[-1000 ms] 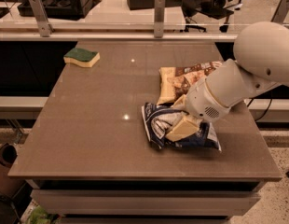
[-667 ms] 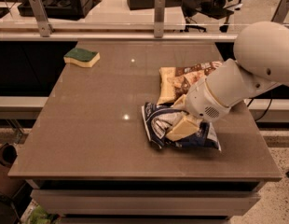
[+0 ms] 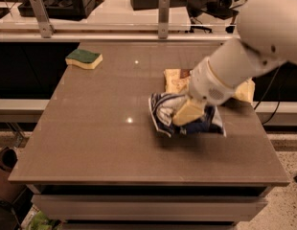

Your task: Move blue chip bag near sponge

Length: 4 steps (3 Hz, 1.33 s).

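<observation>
The blue chip bag (image 3: 162, 110) is right of the table's middle, crumpled, with its white panel facing left. My gripper (image 3: 188, 115) comes in from the upper right on a white arm and is shut on the bag's middle. It holds the bag just above the tabletop, with a shadow under it. The sponge (image 3: 84, 58), green on top and pale yellow below, lies at the table's far left corner, well apart from the bag.
A yellow-and-brown snack bag (image 3: 173, 80) lies just behind the blue bag, partly hidden by my arm. The brown table (image 3: 100, 143) has a railing with metal posts (image 3: 163, 16) along its far edge. The floor drops away at the front and right.
The blue chip bag and my gripper have risen a little off the table together. The sponge and the other bag have not moved.
</observation>
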Tool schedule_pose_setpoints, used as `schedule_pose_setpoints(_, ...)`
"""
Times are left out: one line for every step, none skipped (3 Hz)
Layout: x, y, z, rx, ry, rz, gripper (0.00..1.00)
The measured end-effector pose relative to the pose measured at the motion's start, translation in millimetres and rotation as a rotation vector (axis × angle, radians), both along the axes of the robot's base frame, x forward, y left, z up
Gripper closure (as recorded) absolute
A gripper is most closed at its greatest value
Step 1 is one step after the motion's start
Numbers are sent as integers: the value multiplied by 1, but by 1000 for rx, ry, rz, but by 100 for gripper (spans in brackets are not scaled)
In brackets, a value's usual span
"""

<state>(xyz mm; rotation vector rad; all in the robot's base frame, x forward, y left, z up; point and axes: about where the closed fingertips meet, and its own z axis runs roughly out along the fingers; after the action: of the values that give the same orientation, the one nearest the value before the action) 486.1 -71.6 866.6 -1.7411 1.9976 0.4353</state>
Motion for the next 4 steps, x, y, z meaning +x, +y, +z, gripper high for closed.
schedule_pose_setpoints(33,3,59,-77,-99,1,100)
schedule_pose_setpoints(61,11,101,-122,-176,5,100)
schedule_pose_setpoints(93,19,117,-124,-256,14,100)
schedule_pose_setpoints(139,35,119,-31,-370,42,100)
